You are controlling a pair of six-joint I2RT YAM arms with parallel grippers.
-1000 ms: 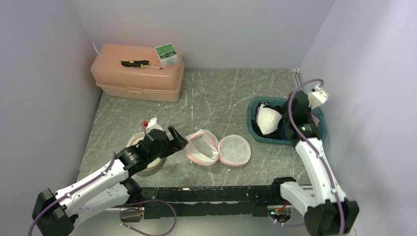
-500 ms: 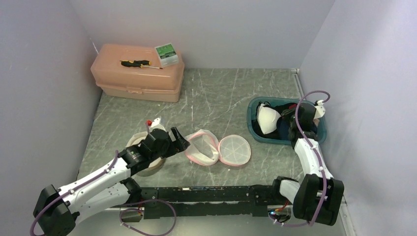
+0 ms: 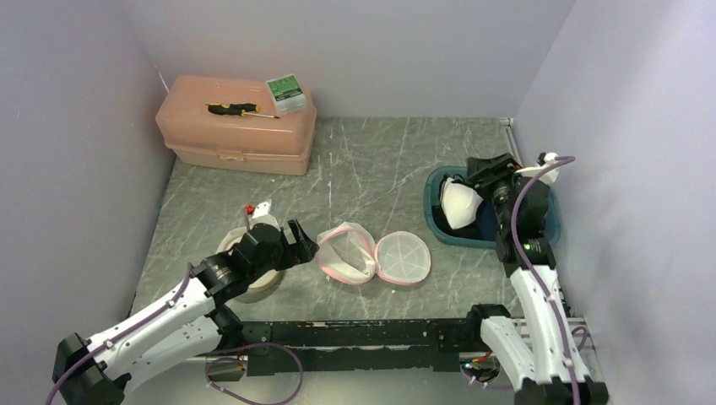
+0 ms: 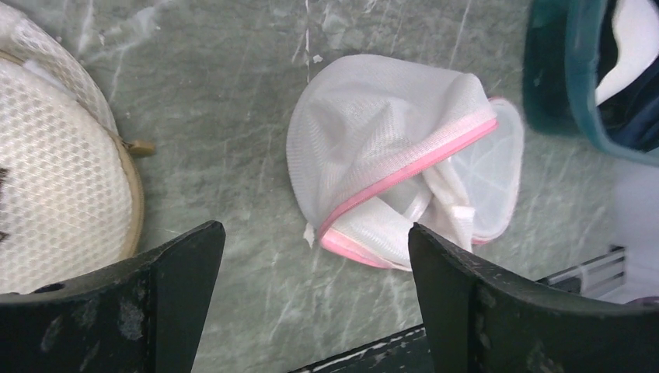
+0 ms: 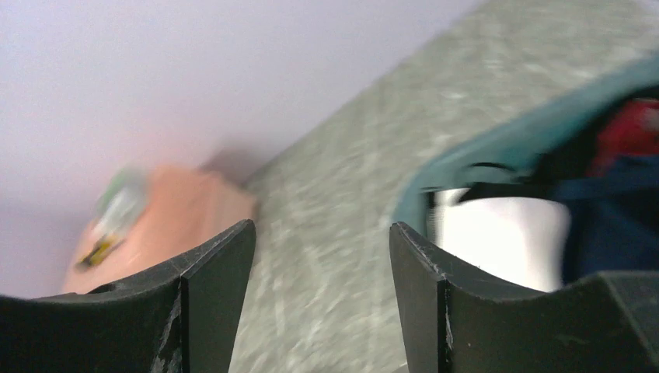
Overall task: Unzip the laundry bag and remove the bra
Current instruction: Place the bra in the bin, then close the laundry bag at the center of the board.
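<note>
Grey marbled table (image 3: pixel 380 160): white mesh laundry bag (image 3: pixel 350 253), pink-trimmed, unzipped near front edge; white bra (image 3: pixel 460 207) in teal tub (image 3: pixel 456 239) at right edge; left fingers (image 4: pixel 155 287) wide, empty; right fingers (image 5: pixel 210 295) apart, empty, over tub.

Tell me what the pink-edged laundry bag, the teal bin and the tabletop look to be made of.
Laundry bag: thin white mesh fabric, matte, fine weave and soft folds showing; pink woven-looking trim.
Teal bin: probably moulded plastic, smooth with a slight sheen on its wall.
Tabletop: grey-green marble look with pale veins; stone or printed laminate, cannot tell.
</note>
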